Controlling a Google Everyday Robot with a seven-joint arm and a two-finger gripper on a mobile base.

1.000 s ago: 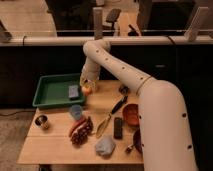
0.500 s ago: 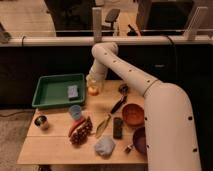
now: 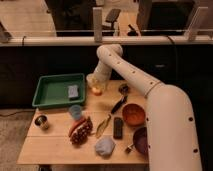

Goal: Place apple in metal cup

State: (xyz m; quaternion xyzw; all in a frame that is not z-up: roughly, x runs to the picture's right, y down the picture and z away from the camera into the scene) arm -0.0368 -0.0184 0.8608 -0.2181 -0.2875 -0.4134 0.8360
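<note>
Green tray: I see a rectangular green plastic tray (image 3: 50, 82) at the back left of the pale wooden table (image 3: 55, 147). It holds one small grey-blue block (image 3: 73, 91), lying near its right wall.
Metal cup: the small short shiny silver metal cup (image 3: 41, 121) stands upright near the table's left edge, in front of the tray. Its inside looks dark, and I cannot tell whether anything is in it.
Blue cup: a small light blue cup (image 3: 75, 111) stands upright just in front of the tray's right front corner, between the metal cup and the table's middle. I cannot see inside it.
Bowls: a round orange-brown bowl (image 3: 133, 114) sits right of centre. A dark purple bowl (image 3: 141, 141) sits in front of it, partly hidden by the arm.
Apple: the small round orange-yellow apple (image 3: 96, 91) is at the tip of the hand, just right of the tray's right wall and toward the back of the table. It is well apart from the metal cup.
Hand: the hand (image 3: 95, 88) points downward and is part open, not holding the apple.
Arm: the thick white arm (image 3: 125, 70) fills my lower right foreground, rises to a bend above the table's back edge, then drops to the hand.
Loose items: a black rectangular bar (image 3: 118, 127) and a crumpled light blue cloth (image 3: 105, 146) lie near the front.
</note>
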